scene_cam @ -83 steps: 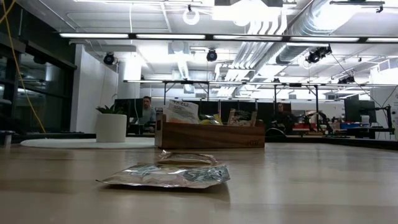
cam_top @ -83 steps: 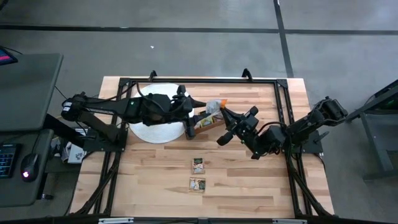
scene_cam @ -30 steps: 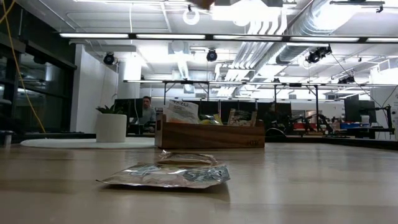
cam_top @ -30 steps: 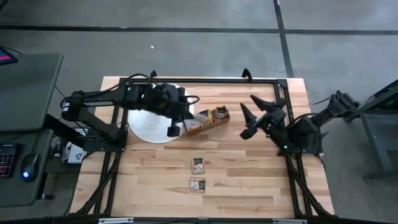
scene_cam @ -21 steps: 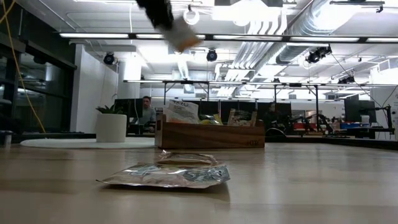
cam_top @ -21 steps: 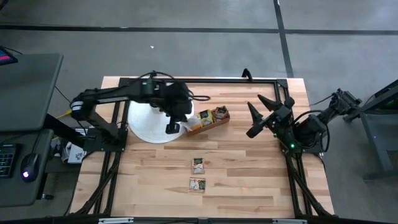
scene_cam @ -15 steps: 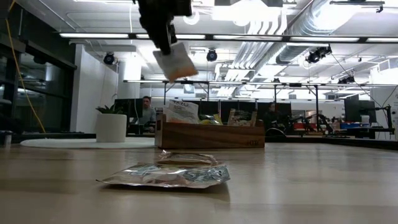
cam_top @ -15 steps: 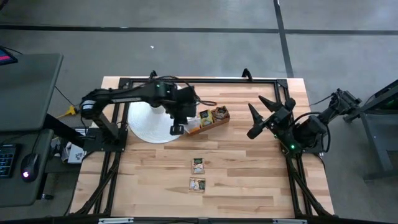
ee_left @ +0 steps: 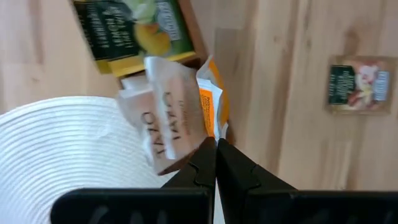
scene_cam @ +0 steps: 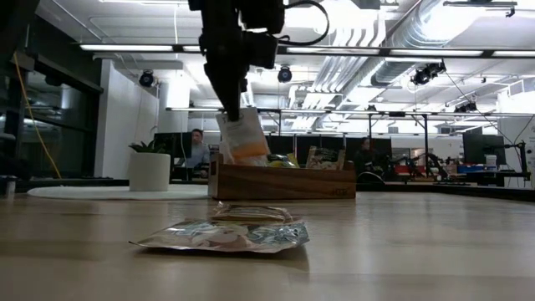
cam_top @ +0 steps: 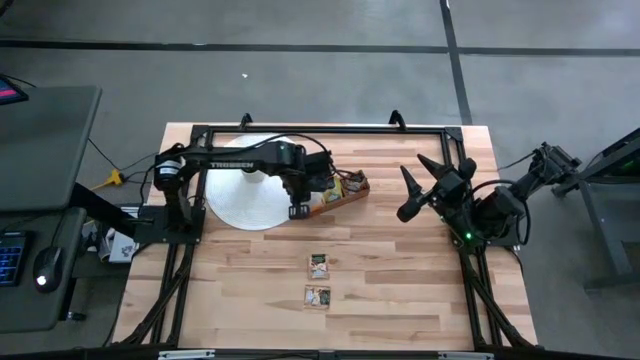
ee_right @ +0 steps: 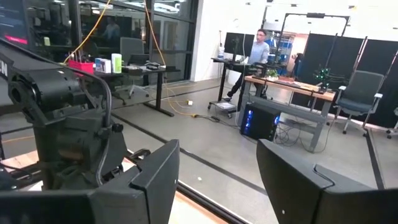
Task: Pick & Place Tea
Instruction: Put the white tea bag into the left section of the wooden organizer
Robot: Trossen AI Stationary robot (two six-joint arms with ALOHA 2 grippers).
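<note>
My left gripper (scene_cam: 234, 110) hangs shut on an orange-and-white tea sachet (scene_cam: 243, 138) just above the left end of the long brown wooden box (scene_cam: 282, 181). From above, this gripper (cam_top: 298, 209) stands between the white disc (cam_top: 245, 195) and the box (cam_top: 338, 191). Green-and-yellow sachets (ee_left: 127, 28) stand in the box. Two more sachets (cam_top: 319, 265) (cam_top: 318, 297) lie flat on the table. My right gripper (cam_top: 412, 182) waits open and level near the table's right side, holding nothing. My left gripper pinches the orange-and-white sachet by its upper edge (ee_left: 208, 134) between its two shut fingers. The fingers come from above, pointing steeply down. The sachet hangs below them, slightly tilted, with its lower end (scene_cam: 247, 159) at the box's top rim; whether it touches the box I cannot tell.
A crinkled foil sachet (scene_cam: 221, 237) lies close to the low camera. A black frame (cam_top: 320, 130) runs along the table's far edge and sides. Bare wood (cam_top: 400, 290) spreads across the near half. People sit at desks in the room behind (scene_cam: 197, 149).
My left gripper has come down and toward the box from over the white disc, tipping to point steeply down. It has closed on the orange-and-white sachet, which has dropped from high above the table to the box's left end.
</note>
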